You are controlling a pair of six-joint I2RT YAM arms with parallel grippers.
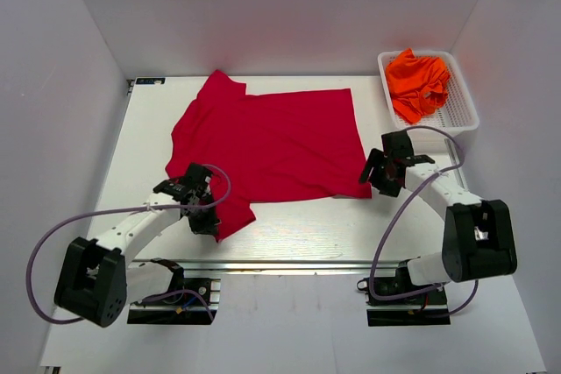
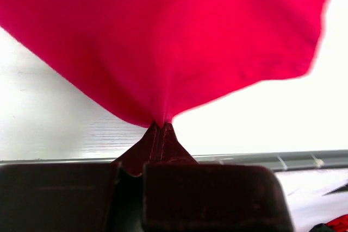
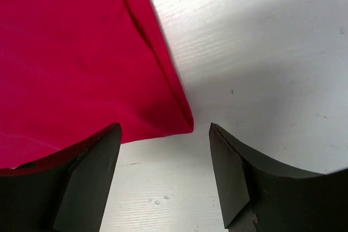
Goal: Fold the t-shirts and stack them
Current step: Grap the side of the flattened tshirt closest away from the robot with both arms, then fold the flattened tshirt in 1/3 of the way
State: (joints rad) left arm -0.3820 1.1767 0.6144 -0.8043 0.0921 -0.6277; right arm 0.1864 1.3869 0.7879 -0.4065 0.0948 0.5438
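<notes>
left claw (image 1: 204, 220): lower left of the overhead view, pressed tight together and pinching the near-left flap of the crimson t-shirt (image 1: 272, 142). That flap looks like a sleeve to me. In the left wrist view the claw (image 2: 160, 130) has the cloth bunched to a point right at its tips, and the shirt (image 2: 163, 36) fans up and out from there across most of the frame.

crimson t-shirt: spread mostly flat across the middle of the bench (image 1: 289, 236), filling the centre of the overhead view. One sleeve pokes toward the upper left and the straight hem runs down the right side. A few soft wrinkles, no fold in it yet.

right claw (image 1: 375, 176): right of centre in the overhead view, sitting at the shirt's lower right corner. The wrist view shows the claw (image 3: 163, 134) spread wide, with the hem corner of the shirt (image 3: 70, 52) lying between the two fingers. The left finger (image 3: 89, 172) overlaps the red cloth in the picture and the right one sits over bare white bench (image 3: 261, 52). Can't tell if either is actually touching the cloth.

orange t-shirts (image 1: 419, 81): crumpled heap in the upper right, well apart from the red one. No idea how many are in there.

white mesh basket (image 1: 465, 94): upper right corner of the bench, holding the orange heap.
</notes>
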